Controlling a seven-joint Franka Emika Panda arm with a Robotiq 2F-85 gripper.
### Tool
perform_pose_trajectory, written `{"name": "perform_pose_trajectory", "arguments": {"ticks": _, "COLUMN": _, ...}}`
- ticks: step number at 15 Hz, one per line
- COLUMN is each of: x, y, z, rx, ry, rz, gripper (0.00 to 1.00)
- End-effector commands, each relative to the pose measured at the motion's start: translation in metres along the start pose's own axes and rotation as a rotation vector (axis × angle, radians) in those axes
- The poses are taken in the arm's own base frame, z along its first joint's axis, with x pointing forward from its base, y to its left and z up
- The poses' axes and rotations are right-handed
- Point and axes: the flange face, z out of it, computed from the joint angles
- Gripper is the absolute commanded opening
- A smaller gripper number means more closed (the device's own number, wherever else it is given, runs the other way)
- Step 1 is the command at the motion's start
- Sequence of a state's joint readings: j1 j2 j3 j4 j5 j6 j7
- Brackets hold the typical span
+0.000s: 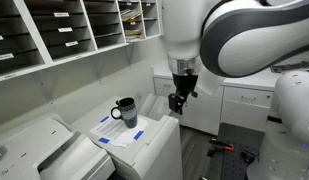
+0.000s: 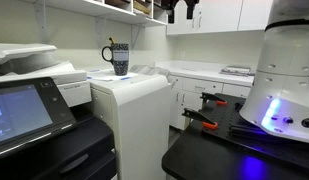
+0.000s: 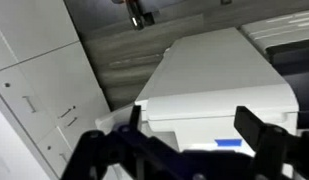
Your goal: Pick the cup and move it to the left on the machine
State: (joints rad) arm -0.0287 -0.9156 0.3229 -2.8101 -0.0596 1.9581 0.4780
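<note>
The cup [image 1: 125,111] is a dark mug with a loop handle, standing upright on the flat top of the light-grey machine [image 1: 154,140]. It shows in both exterior views, and in an exterior view [image 2: 119,58] it stands near the back of the machine [image 2: 129,95]. My gripper [image 1: 176,104] hangs open and empty in the air to the right of the cup, apart from it and higher up. Only its fingertips [image 2: 184,12] show at the top edge of an exterior view. In the wrist view the open fingers [image 3: 194,128] frame the machine's top [image 3: 214,70]. The cup is out of that view.
Papers with blue tape [image 1: 116,135] lie on the machine by the cup. Mail-slot shelves [image 1: 64,30] hang on the wall above. White cabinets [image 1: 239,100] stand behind. A dark-screened copier [image 2: 24,115] sits beside the machine, and a black table with tools [image 2: 209,122] holds the robot base [image 2: 284,90].
</note>
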Motion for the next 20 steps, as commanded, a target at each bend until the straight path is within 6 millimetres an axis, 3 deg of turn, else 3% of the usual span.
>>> {"name": "perform_pose_trajectory", "arguments": {"ticks": 1, "x": -0.002, "y": 0.001, "z": 0.007, "rx": -0.007, "ry": -0.016, "rz": -0.002, "gripper": 1.00}}
{"name": "perform_pose_trajectory", "arguments": {"ticks": 8, "x": 0.002, "y": 0.001, "z": 0.012, "rx": 0.010, "ry": -0.036, "rz": 0.003, "gripper": 1.00}}
{"name": "perform_pose_trajectory", "arguments": {"ticks": 12, "x": 0.050, "y": 0.014, "z": 0.015, "rx": 0.126, "ry": -0.046, "rz": 0.125, "gripper": 1.00}}
{"name": "perform_pose_trajectory", "arguments": {"ticks": 15, "x": 0.097, "y": 0.025, "z": 0.031, "rx": 0.210, "ry": -0.045, "rz": 0.232, "gripper": 1.00}}
{"name": "perform_pose_trajectory", "arguments": {"ticks": 20, "x": 0.170, "y": 0.022, "z": 0.048, "rx": 0.274, "ry": -0.061, "rz": 0.323, "gripper": 1.00}}
